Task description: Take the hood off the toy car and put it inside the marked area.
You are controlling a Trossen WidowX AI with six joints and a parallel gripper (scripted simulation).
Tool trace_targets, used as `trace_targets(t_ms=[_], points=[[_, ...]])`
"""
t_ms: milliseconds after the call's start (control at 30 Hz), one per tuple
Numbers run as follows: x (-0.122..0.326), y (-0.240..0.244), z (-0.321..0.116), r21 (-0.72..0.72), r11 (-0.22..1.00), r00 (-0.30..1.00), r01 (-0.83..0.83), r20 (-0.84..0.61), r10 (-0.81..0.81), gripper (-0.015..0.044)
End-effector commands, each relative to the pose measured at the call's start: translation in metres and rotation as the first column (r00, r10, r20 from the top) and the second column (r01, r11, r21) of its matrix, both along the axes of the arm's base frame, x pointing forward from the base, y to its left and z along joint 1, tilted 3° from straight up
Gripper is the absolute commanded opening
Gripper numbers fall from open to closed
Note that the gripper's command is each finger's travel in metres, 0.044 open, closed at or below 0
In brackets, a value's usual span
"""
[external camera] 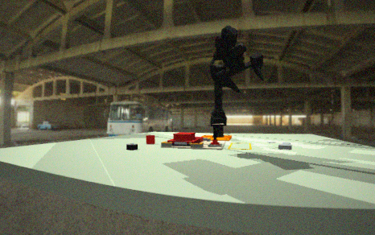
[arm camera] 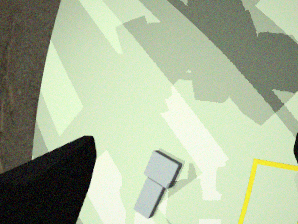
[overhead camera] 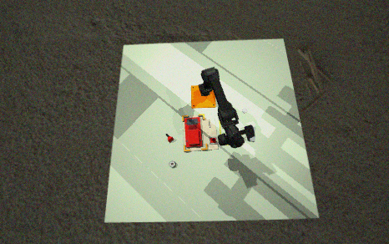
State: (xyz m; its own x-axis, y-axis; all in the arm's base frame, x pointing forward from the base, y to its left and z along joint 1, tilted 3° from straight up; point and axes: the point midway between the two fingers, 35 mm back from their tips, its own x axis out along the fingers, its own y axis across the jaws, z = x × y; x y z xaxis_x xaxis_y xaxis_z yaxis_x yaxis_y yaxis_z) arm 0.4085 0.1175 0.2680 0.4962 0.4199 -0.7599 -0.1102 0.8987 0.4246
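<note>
1. We see the red, boxy toy car (overhead camera: 194, 135) (external camera: 184, 137) sitting inside orange corner brackets, left of the yellow-outlined rectangular marked area (overhead camera: 220, 127) (external camera: 240, 149) (arm camera: 247, 192) on the pale green table (overhead camera: 146, 188) (external camera: 141, 185) (arm camera: 115, 100).
2. The car's red hood appears to be on it, but we cannot make out its edges.
3. Our black two-fingered gripper (overhead camera: 236, 136) (external camera: 251, 85) (arm camera: 200, 145) hangs above the table, right of the car, fingers spread wide and holding nothing.
4. We find a grey, stepped block (overhead camera: 254, 139) (external camera: 285, 146) (arm camera: 159, 172) right of the marked area.
</note>
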Motion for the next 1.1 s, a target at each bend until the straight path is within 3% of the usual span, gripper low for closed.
trace_targets(t_ms=[0, 267, 600, 1067], points=[[0.002, -0.045, -0.025, -0.109, 0.993, 0.998, 0.038, -0.051, -0.044, 0.0440], [-0.016, -0.138, -0.065, -0.303, 0.951, 0.977, 0.062, -0.174, -0.119, 0.0440], [-0.078, -0.241, -0.107, -0.456, 0.890, 0.899, -0.027, -0.401, -0.179, 0.0440], [-0.085, -0.240, -0.115, -0.460, 0.887, 0.890, -0.037, -0.418, -0.180, 0.0440]])
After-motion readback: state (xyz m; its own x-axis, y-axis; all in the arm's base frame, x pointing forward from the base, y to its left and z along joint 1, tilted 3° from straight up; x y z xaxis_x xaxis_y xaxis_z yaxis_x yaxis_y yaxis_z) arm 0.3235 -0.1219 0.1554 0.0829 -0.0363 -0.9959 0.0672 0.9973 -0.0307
